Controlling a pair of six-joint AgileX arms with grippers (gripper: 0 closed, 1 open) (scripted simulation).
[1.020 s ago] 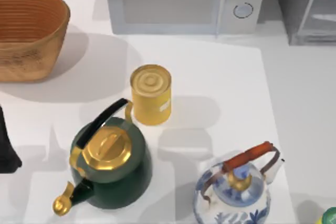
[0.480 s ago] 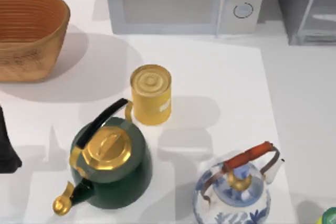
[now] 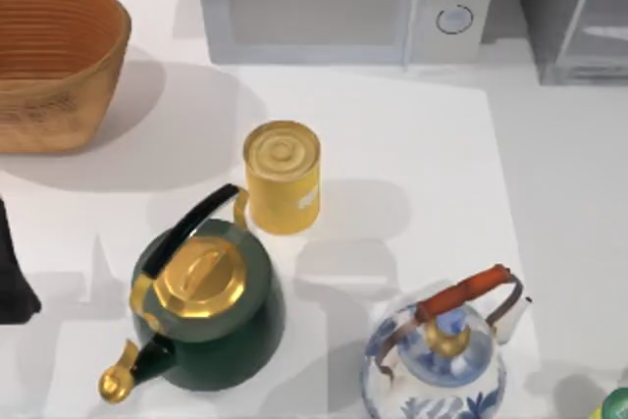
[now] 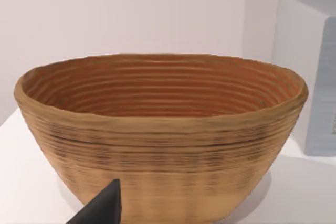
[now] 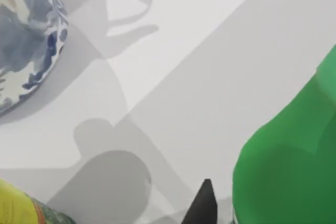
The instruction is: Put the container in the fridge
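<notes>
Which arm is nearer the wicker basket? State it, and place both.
Left. The left arm sits at the table's left edge, just in front of the wicker basket. The right gripper is beside the blue-and-white teapot, far across the table.

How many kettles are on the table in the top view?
2. The green kettle stands at the front, left of centre, just in front of the yellow can. The blue-and-white kettle stands at the front right, cut off by the frame's edge.

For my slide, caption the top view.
Yellow can stands between green kettle and white microwave; fridge at table's right rear.
</notes>
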